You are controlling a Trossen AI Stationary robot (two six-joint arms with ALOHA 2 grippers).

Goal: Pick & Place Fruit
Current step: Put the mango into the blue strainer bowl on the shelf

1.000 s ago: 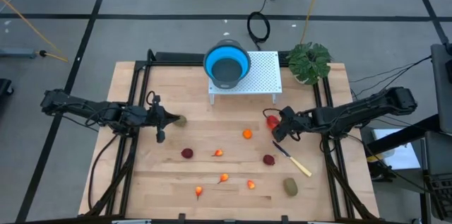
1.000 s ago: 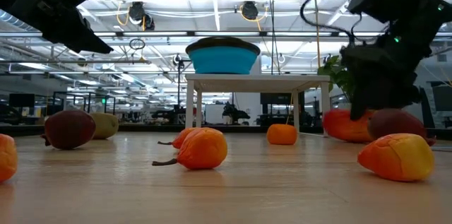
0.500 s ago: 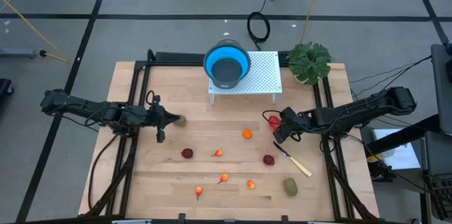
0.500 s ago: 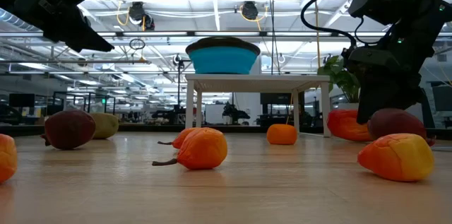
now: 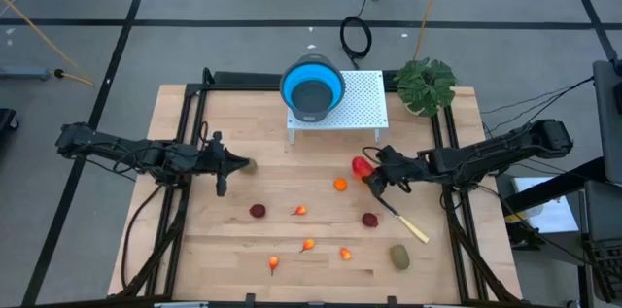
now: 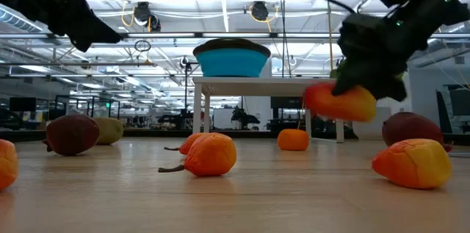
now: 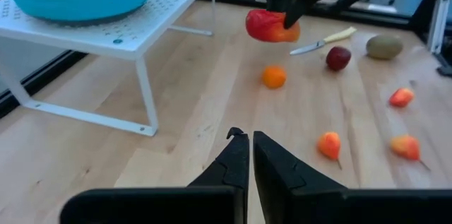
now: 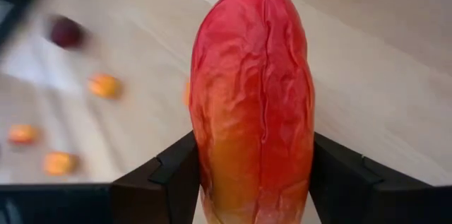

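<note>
Fruit pieces lie scattered over the wooden counter point(image 5: 243, 250), and one is off it: the elongated red-yellow fruit point(image 5: 362, 167) hangs clear of the boards in the right tool point(image 5: 372, 176), whose fingers point(image 8: 166, 174) clamp it on both sides, as the right wrist view shows up close.

From the near edge of the high view going back: a brown-green oval point(image 5: 399, 256) sits at about 5 o'clock from the counter's middle, with tiny orange-red bits point(image 5: 307, 245) in a loose row at 6 o'clock. Next come two dark red balls, one point(image 5: 257, 211) at 8 o'clock and the other point(image 5: 369, 219) at 4 o'clock, the latter just beside the pale-handled knife point(image 5: 403, 220). A small orange ball point(image 5: 340, 185) lies near the middle, close to the lifted fruit.

At 9 o'clock the left tool point(image 5: 229, 164) hovers with its fingers point(image 7: 236, 164) pressed together, holding nothing; a second brown-green oval point(image 6: 109, 129) lies near it.

Farthest back, at 12 o'clock, a white perforated stand point(image 5: 360, 104) carries the blue bowl point(image 5: 311, 87), and a small green plant point(image 5: 425, 85) stands at 1 o'clock.
</note>
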